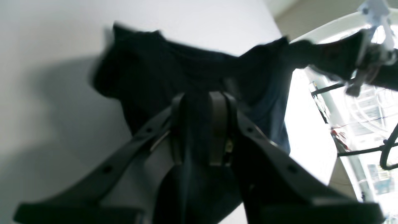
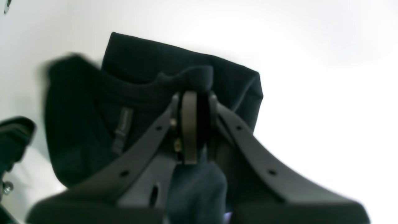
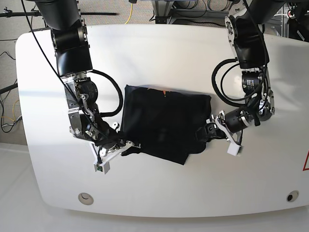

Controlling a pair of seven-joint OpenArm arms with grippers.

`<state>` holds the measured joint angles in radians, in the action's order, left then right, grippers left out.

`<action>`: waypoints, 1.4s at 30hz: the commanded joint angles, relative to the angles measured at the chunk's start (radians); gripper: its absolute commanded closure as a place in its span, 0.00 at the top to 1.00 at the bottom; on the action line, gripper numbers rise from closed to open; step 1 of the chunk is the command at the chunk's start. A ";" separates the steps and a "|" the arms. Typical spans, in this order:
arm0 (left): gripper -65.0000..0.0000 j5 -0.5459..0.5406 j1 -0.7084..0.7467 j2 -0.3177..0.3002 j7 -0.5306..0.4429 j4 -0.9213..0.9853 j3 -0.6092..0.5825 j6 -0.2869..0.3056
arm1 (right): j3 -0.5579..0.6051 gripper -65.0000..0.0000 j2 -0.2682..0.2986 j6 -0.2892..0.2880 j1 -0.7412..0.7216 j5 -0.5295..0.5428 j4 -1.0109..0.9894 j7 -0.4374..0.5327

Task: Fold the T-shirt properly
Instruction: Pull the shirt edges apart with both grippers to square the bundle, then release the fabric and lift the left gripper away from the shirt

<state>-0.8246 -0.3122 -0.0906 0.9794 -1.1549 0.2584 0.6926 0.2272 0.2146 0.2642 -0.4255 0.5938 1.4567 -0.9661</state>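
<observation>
The black T-shirt (image 3: 164, 121) lies partly folded in the middle of the white table (image 3: 159, 48), with a small orange tag (image 3: 164, 92) at its far edge. My left gripper (image 3: 205, 133) is at the shirt's right side, shut on a bunch of the fabric (image 1: 155, 71). In the left wrist view the cloth runs between the left gripper's (image 1: 199, 99) jaws. My right gripper (image 3: 126, 146) is at the shirt's near-left corner, also shut on cloth. In the right wrist view a lifted fold of the T-shirt (image 2: 80, 124) hangs from the right gripper (image 2: 194, 96).
Both arms reach in from the table's far side, trailing black cables (image 3: 113, 92). Round holes (image 3: 86, 196) sit near the table's front corners. Cables and stands lie beyond the far edge (image 3: 130, 12). The right arm (image 1: 342, 59) shows in the left wrist view.
</observation>
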 commanded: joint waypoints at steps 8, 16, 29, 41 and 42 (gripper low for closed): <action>0.15 -0.028 -0.032 -0.030 -0.021 -0.012 0.005 0.006 | -0.005 0.11 -0.034 -0.012 -0.022 -0.147 -0.021 0.020; 0.15 -0.028 -0.032 -0.051 -0.021 -0.012 0.006 0.006 | -0.005 0.63 -0.045 -0.001 -0.020 -0.151 -0.064 0.023; 0.15 -0.037 -0.032 -0.073 -0.014 -0.021 0.008 0.006 | -0.004 0.70 -0.036 -0.001 -0.026 -0.150 -0.003 0.014; 0.15 -0.120 0.021 -0.142 0.003 -0.175 0.008 0.006 | -0.001 0.47 -0.030 -0.009 0.044 -0.140 0.247 -0.104; 0.15 -0.120 0.026 -0.148 0.003 -0.191 0.008 0.006 | -0.001 0.42 -0.031 -0.009 0.055 -0.140 0.256 -0.107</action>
<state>-0.9279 -0.2817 -0.2188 0.9943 -1.2930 0.2649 0.6914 0.2268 0.1871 0.2623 -0.3752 0.4480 1.6646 -1.0657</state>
